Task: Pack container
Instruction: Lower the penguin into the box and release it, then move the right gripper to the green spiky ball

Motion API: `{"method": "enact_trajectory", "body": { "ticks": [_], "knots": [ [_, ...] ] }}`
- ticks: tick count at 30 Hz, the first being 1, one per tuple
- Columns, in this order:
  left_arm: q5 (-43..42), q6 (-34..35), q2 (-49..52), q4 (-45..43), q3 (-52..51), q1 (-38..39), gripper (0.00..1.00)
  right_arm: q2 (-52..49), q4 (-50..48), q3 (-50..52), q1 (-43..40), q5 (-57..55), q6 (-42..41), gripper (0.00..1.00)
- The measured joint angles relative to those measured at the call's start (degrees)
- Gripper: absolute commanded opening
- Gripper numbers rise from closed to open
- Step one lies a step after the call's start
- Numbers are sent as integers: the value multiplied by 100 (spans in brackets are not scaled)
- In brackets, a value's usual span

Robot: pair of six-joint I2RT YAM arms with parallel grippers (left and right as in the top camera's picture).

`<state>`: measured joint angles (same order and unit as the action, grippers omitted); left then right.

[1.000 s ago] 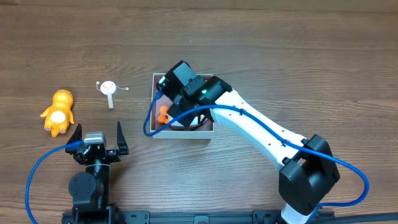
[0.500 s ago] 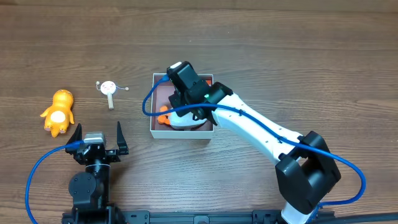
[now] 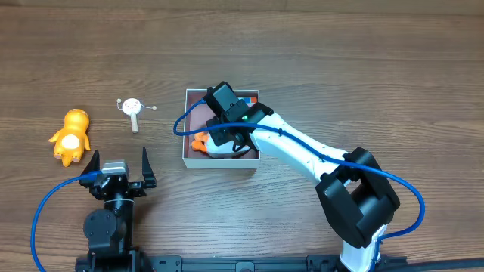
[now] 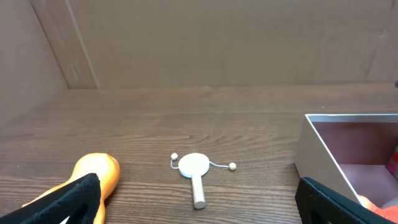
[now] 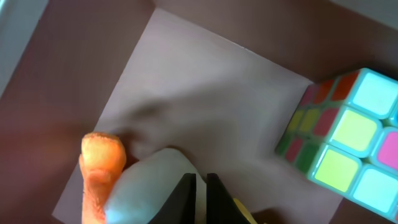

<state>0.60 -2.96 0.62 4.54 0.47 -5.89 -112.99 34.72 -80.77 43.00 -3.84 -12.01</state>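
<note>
1. The container [image 3: 219, 162] sits mid-table. The right arm reaches down into it, so the work is going on inside the box.
2. The right gripper [image 5: 201, 180] has its jaws drawn almost together, only a sliver between them. It is hard against a white-and-orange toy [image 5: 146, 186] on the pink floor. I'd guess it has a thin bit of that toy pinched to set it down, but the grip point is hidden and I can't tell.
3. A cube [image 5: 348, 143] lies in the far corner of the box. The toy sits apart from it, probably to keep the floor between them free.
4. The left gripper [image 3: 119, 155] waits by the table's near edge, jaws wide apart and holding nothing.
5. Left of the box lie an orange figure [image 3: 70, 136] and a small drum [image 3: 132, 106], both unpacked. They are nearest the left arm, so I'd expect that arm to take them.
</note>
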Motion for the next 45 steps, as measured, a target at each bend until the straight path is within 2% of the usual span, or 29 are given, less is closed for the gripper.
{"method": "enact_trajectory", "body": {
  "ticks": [5,11,18,22,25,29,33,38,42,44,45],
  "knots": [
    [0,0,2,0,0,0,100,0,15,0,0,337,105,8],
    [0,0,2,0,0,0,100,0,199,0,0,911,627,8],
    [0,0,0,0,0,0,100,0,267,-46,0,1305,732,8],
    [0,0,2,0,0,0,100,0,686,-645,0,1368,732,8],
    [0,0,2,0,0,0,100,52,1088,-1368,0,1366,675,12],
    [0,0,2,0,0,0,100,409,2116,-2649,0,800,234,12],
    [0,0,2,-2,0,0,100,704,4192,-3947,0,-645,-138,15],
    [0,0,2,-2,0,0,100,1128,5307,-4098,0,-1838,-717,15],
    [0,0,2,-2,0,0,100,1421,6188,-4111,-26,-2262,-1086,17],
    [0,0,2,0,0,0,100,1569,6240,-4111,-127,-2284,-1222,20],
    [0,0,2,0,0,0,100,1624,6240,-4111,-184,-2299,-1276,25]
  ]
}}
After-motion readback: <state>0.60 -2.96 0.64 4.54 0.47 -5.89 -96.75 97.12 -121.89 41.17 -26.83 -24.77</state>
